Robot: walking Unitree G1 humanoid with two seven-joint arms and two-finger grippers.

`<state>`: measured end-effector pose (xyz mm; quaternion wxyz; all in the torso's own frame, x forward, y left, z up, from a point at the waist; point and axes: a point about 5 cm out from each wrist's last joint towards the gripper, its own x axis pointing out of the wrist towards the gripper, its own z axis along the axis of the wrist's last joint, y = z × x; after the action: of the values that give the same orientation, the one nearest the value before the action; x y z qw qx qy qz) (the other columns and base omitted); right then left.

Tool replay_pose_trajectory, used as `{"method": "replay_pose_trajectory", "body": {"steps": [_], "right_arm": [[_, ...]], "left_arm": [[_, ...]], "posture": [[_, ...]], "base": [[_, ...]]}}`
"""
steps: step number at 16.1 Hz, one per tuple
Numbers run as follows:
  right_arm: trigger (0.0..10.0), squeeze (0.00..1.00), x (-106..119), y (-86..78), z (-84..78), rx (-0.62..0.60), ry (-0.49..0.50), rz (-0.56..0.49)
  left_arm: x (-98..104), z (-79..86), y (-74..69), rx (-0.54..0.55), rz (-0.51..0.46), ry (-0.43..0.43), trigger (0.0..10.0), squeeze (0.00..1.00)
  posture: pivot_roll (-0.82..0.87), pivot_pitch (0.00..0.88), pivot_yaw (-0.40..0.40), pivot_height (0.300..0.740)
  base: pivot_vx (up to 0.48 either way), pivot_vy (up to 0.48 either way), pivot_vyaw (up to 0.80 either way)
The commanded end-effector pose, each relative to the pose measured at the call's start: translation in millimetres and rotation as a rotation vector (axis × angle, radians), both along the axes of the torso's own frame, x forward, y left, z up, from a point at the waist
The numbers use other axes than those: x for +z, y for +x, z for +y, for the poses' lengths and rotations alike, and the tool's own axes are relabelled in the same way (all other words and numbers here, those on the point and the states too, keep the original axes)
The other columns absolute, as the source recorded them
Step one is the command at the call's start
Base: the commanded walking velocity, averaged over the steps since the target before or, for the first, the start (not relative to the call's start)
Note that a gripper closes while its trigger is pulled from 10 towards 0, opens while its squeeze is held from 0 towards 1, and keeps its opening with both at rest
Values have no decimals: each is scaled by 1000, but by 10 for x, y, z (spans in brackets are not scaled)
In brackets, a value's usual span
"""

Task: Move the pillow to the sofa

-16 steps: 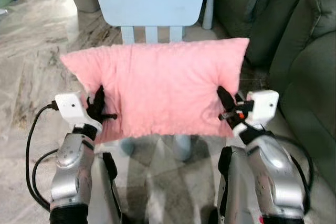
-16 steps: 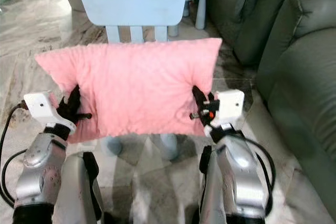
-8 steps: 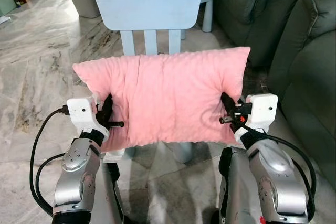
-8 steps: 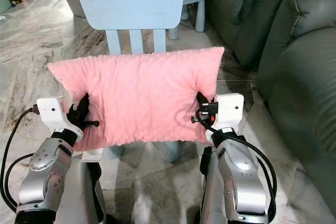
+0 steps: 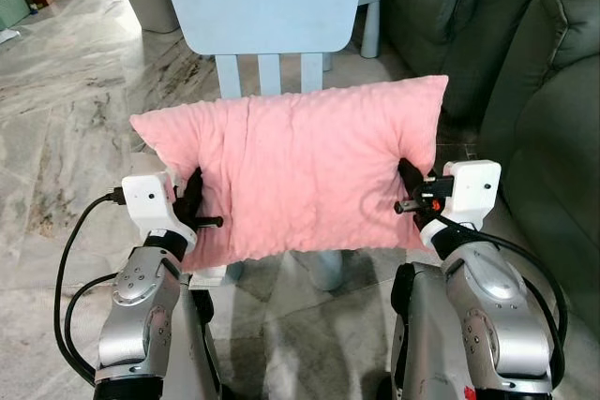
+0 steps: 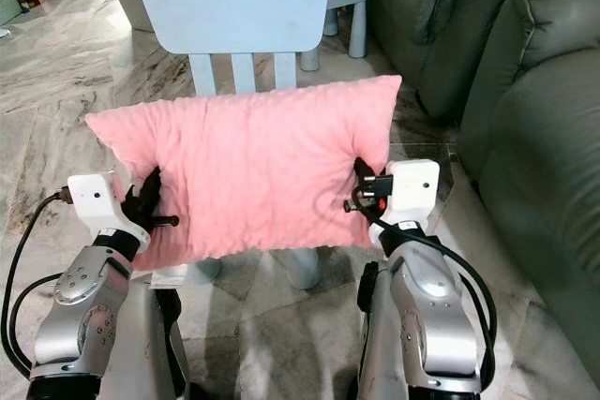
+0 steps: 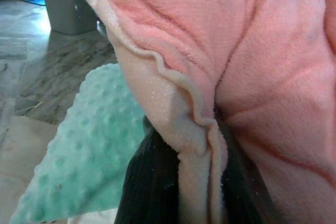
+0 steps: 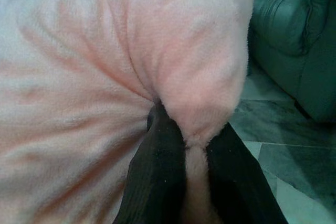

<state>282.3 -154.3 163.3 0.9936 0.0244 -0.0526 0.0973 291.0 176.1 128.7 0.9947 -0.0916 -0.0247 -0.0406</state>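
The pillow [image 5: 295, 175] hangs in the air between the two arms, lifted clear of the chair [image 5: 267, 7] and stretched out flat in front of its backrest. The left gripper [image 5: 192, 205] is clenched on the pillow's left edge near the lower corner, and the right gripper [image 5: 410, 185] is clenched on its right edge; both wrist views show plush fabric bunched between the black fingers [image 8: 157, 166]. Compared with half a second ago the right gripper has moved forward a little, so the pillow's right top corner now sits higher in the view and the whole thing looks slightly tilted; a second ago the view itself was lower and blurred, so that shift is mostly the camera. I judge the grasp is settled and the carry is under way, with the sofa [image 5: 534, 72] just to the robot's right, so a turn toward it comes next. A mint dotted cushion [image 7: 84, 150] lies under the pillow's left end, probably on the chair seat. No brand, label or writing can be read anywhere.
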Motion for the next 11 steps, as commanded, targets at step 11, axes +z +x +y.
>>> {"method": "replay_pose_trajectory", "body": {"steps": [11], "right_arm": [[10000,0,129,9,-46,-23,2,-46]], "left_arm": [[3,31,-5,15,8,17,10000,0]], "posture": [[-148,0,62,503]], "base": [[0,0,0]]}}
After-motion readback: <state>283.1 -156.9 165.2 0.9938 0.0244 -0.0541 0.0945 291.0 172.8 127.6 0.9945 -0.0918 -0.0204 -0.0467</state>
